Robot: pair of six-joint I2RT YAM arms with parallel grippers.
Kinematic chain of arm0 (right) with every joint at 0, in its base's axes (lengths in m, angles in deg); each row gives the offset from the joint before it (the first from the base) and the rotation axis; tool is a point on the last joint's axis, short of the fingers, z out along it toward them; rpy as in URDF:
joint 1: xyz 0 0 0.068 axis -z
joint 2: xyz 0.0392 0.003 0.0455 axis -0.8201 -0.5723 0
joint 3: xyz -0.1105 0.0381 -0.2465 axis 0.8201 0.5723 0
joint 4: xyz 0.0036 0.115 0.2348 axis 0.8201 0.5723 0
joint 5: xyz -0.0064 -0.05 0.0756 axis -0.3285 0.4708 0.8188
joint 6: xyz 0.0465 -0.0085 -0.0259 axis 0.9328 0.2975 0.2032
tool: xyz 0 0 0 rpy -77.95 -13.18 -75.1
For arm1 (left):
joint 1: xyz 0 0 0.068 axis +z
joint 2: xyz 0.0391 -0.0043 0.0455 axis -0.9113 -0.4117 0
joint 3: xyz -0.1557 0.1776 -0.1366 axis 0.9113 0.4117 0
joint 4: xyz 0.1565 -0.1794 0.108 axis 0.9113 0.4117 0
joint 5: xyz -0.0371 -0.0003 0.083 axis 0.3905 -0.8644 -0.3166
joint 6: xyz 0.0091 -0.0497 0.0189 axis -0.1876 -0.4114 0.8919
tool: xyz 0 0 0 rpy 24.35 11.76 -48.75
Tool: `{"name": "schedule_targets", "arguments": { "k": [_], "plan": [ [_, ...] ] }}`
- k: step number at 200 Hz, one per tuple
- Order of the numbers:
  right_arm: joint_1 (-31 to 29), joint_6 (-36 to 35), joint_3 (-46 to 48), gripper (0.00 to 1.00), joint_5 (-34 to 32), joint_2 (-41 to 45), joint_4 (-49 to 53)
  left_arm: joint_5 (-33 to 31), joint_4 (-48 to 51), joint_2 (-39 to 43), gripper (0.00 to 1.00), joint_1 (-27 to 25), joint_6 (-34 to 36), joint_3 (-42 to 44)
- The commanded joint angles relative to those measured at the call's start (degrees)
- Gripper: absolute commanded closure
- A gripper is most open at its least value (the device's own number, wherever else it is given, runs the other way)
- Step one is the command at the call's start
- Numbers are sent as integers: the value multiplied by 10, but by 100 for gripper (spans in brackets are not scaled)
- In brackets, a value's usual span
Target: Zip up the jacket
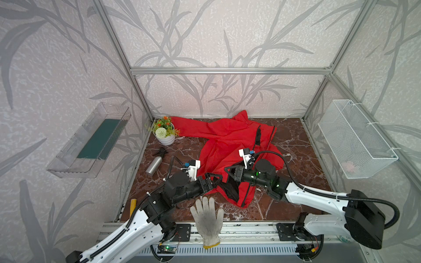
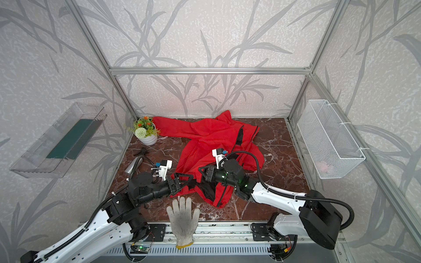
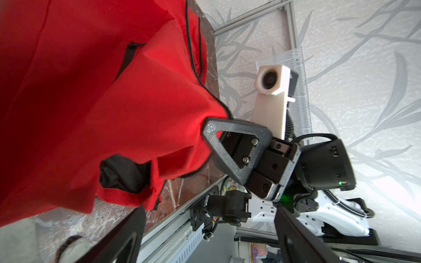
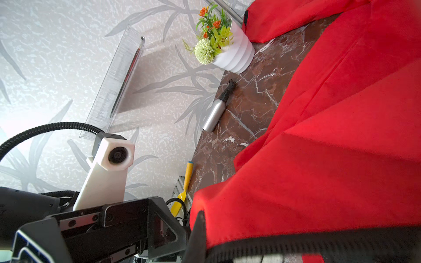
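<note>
The right claw (image 1: 226, 170) is clamped tight on the jacket (image 1: 227, 141), pinching a fold of its front edge and holding it up off the desk (image 1: 296, 141); the left wrist view shows red cloth bunched at its tips (image 3: 210, 127). The left claw (image 1: 216, 180) faces it from the left with its jaws spread wide and nothing between them. It sits just beside the raised fold, and I can't tell if it touches.

The jacket lies crumpled across the middle of the desk. One sleeve stretches to the far left corner and the hem points to the near edge. The front gapes open there, showing black lining (image 3: 123, 173).

A flower pot (image 1: 165, 132) stands at the far left, touching the sleeve end. A spray bottle (image 1: 155, 164) lies on its side near the left wall, apart from the jacket. A white glove (image 1: 207, 218) lies flat on the near edge, just near of the left claw and the hem. A yellow handle (image 1: 132, 205) pokes out by the left arm. A wire basket (image 1: 355, 139) hangs on the right wall and a clear tray (image 1: 91, 141) on the left wall.
</note>
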Motion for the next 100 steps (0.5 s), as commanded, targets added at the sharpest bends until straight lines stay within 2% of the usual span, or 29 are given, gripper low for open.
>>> {"name": "schedule_targets", "arguments": {
  "k": [1, 43, 100],
  "plan": [
    [2, 14, -21, 100, 11, 5, -46, -16, -82, 9, 8, -3, -38, 22],
    [3, 18, -23, 100, 6, 26, -44, -39, -209, 0, 5, -3, -74, 67],
    [9, 29, -30, 100, 7, 41, -48, -20, -214, -23, 3, -3, -80, 64]
  ]
}}
